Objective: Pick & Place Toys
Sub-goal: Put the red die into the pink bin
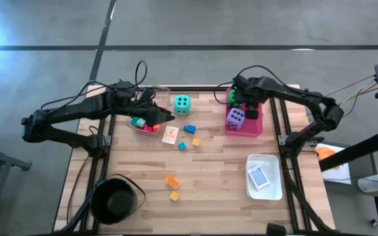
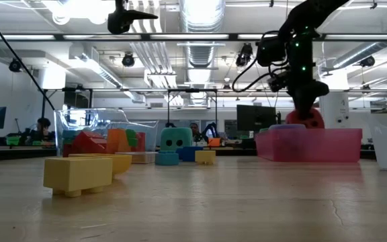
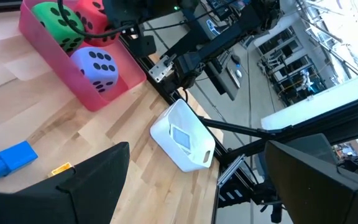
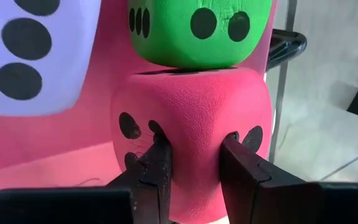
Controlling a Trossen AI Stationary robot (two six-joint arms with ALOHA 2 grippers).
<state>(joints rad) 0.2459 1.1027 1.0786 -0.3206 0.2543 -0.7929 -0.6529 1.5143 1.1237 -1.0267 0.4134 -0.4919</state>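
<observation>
A pink tray [image 1: 253, 126] stands at the table's far right. In it are a purple die [image 1: 235, 118], a green die [image 1: 231, 97] and a pink-red die [image 4: 191, 112]. My right gripper [image 4: 194, 163] reaches down into the tray and is shut on the pink-red die, which sits against the green die [image 4: 191, 31]. A teal die [image 1: 182, 103] rests on the table at far centre. My left gripper [image 1: 161, 118] hovers open above a clear tray [image 1: 140, 124] of small blocks, with nothing between its fingers. My right gripper pinches the pink-red die between its two fingers [image 4: 156, 163], on two adjacent faces near one corner [image 4: 194, 146]. The soft foam is dented in at both fingertips. The fingers slant steeply down from above. The die's top shows above the tray's rim [image 2: 312, 119]; whether it touches the tray's floor is hidden.
Loose on the table's middle lie a blue block [image 1: 189, 128], a picture card [image 1: 170, 134] and orange and yellow blocks [image 1: 170, 181]. A white tray [image 1: 265, 177] holding a card stands near right. A round black pot [image 1: 113, 200] sits near left.
</observation>
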